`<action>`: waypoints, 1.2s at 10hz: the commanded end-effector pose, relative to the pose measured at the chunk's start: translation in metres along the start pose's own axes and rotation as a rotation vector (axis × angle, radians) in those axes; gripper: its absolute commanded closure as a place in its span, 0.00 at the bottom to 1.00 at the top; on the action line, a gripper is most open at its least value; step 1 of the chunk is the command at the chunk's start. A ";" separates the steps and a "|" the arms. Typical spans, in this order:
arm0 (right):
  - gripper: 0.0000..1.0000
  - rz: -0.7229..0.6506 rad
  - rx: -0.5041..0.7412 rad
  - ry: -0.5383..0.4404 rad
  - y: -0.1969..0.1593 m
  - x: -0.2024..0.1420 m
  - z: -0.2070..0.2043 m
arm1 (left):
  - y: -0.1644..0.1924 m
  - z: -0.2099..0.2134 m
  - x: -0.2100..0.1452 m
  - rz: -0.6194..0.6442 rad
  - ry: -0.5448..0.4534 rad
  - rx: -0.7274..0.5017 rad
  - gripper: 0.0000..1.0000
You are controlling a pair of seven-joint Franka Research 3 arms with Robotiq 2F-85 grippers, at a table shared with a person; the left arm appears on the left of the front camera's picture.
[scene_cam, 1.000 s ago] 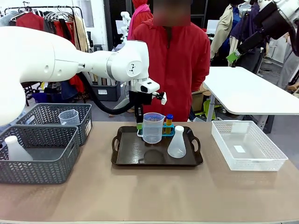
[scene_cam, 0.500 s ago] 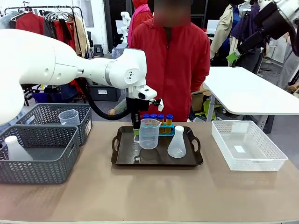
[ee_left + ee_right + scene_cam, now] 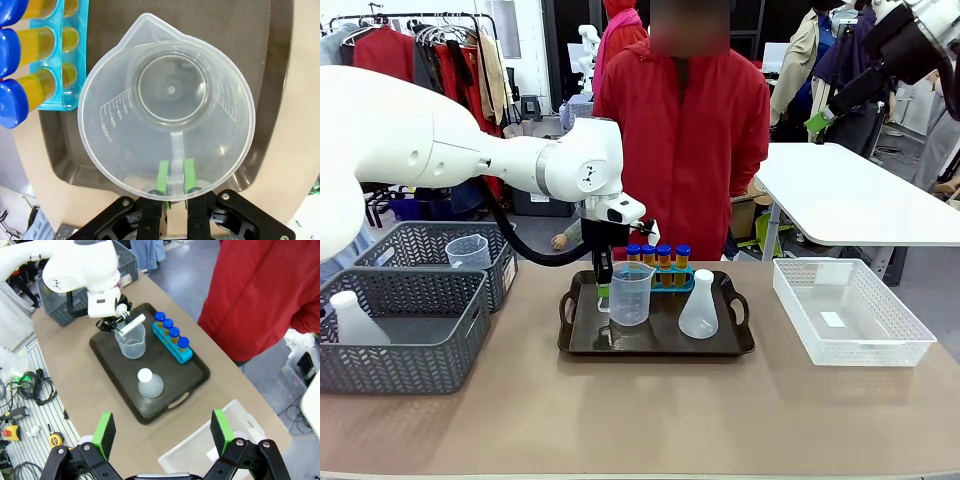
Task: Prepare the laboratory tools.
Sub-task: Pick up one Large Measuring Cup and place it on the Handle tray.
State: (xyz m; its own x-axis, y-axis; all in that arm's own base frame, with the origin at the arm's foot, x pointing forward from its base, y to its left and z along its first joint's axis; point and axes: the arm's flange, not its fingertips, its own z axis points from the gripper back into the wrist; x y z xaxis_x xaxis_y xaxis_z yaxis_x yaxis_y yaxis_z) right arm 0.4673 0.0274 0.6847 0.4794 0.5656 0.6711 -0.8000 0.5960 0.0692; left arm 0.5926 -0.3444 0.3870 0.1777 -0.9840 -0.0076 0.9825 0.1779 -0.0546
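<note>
Near edge of the dark brown handled tray [image 3: 655,345]: translucent white conical flask [image 3: 698,305] stands upright on its right half. Left of it, the clear handled measuring jug [image 3: 630,293] sits over the tray's left part; whether it touches the tray floor, cannot tell. Left gripper [image 3: 174,190] points down from a white arm reaching in from the left, elbow high, green pads [image 3: 162,176] clamped tight on the jug's handle. Behind, small blue four-hole rack [image 3: 672,284] with four orange-filled blue-capped test tubes [image 3: 657,264] along the tray's far edge. Right gripper [image 3: 165,432] is raised high above the table, jaws spread wide, holding nothing.
</note>
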 end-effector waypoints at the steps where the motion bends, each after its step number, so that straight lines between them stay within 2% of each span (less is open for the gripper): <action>1: 0.00 0.004 0.006 -0.006 0.001 -0.001 0.001 | -0.009 0.002 -0.010 0.013 0.004 0.026 0.85; 5: 0.00 0.004 0.006 -0.006 0.001 -0.001 0.001 | -0.010 0.003 -0.013 0.021 0.004 0.027 0.08; 6: 0.00 0.004 0.006 -0.006 0.001 -0.001 0.001 | -0.010 0.003 -0.013 0.023 0.002 0.030 0.00; 10: 0.00 0.004 0.006 -0.006 0.001 -0.001 0.001 | -0.014 0.012 -0.021 0.023 -0.030 0.023 0.00; 12: 0.00 0.004 0.006 -0.006 0.001 -0.001 0.001 | -0.020 0.026 -0.042 0.043 -0.088 0.029 0.00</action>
State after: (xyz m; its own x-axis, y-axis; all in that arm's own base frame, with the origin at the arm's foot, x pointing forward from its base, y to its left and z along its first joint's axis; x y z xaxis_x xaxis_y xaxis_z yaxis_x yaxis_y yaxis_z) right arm 0.4673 0.0274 0.6847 0.4794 0.5656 0.6710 -0.8000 0.5960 0.0692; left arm 0.5860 -0.3256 0.4116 0.2138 -0.9765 0.0285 0.9765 0.2129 -0.0330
